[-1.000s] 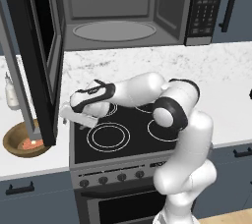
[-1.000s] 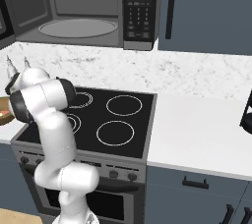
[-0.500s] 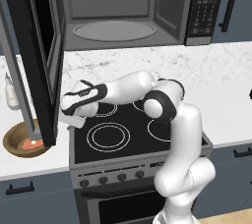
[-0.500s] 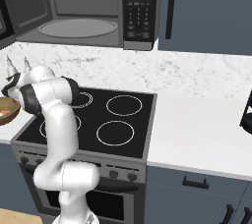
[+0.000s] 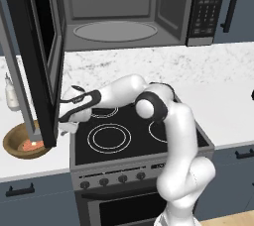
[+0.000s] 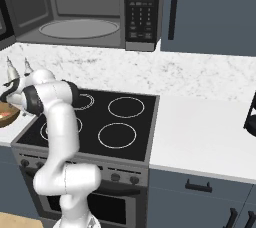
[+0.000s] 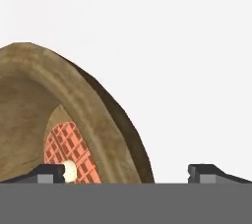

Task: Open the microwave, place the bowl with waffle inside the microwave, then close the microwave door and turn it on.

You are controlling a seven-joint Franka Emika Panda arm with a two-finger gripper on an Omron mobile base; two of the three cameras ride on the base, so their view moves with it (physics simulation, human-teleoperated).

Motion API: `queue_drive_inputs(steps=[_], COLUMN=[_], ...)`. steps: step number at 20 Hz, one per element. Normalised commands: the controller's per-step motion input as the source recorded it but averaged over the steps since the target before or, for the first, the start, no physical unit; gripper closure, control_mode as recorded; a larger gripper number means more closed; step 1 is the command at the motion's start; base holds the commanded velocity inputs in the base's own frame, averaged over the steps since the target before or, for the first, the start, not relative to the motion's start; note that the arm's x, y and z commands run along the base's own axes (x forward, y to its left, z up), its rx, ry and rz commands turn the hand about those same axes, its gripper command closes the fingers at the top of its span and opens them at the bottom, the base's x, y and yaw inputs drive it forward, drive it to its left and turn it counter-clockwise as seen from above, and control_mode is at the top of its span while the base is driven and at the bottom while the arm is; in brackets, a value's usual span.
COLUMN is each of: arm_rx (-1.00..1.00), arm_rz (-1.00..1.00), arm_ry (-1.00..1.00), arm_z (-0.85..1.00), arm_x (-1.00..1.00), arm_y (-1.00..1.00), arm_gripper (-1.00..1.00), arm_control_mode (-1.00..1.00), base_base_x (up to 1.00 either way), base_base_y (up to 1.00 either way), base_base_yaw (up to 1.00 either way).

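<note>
Sitting on the white worktop at the near left, the bowl with waffle is just left of the stove. The waffle lies flat on the bowl's bottom, reddish-orange with a grid pattern and a pale spot.

The microwave door hangs swung out to the left, its lower edge passing in front of the bowl in the left base view and hiding part of the right rim. The microwave stands open above the worktop; grey cavity, round glass turntable bare, dark button panel at the right.

The fingers stand wide apart. In the hand view one dark tip shows over the inside of the bowl by the waffle, the other over bare white worktop outside it, with the bowl's near wall and rim running between them. Whether either tip touches the wood I cannot tell. Nothing is held.

From the left base view the white arm reaches left across the stove's far-left ring, hand low at the stove's left edge, just beside the door's bottom corner. The right base view shows the hand at the far left with the bowl's brown edge just below it.

A small bottle stands on the worktop farther back, left of the door. Dark blue cabinets flank the microwave on the right.
</note>
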Motion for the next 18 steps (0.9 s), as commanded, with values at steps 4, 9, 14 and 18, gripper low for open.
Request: queue_drive_inputs(steps=[4, 9, 14, 18], arm_rx=[-0.01, 0.00, 0.00, 0.00], arm_rz=[0.00, 0.00, 0.00, -0.02], arm_ry=[0.00, 0.00, 0.00, 0.00], arm_z=[-0.30, -0.20, -0.06, 0.01], arm_x=[0.00, 0.00, -0.06, -0.31], arm_y=[0.29, 0.28, 0.09, -0.09], arm_gripper=[-1.00, 1.00, 1.00, 1.00], arm_control_mode=[-1.00, -1.00, -1.00, -1.00], base_base_x=[0.00, 0.00, 0.00, 0.00], base_base_y=[0.00, 0.00, 0.00, 0.00], base_base_yaw=[0.00, 0.00, 0.00, 0.00])
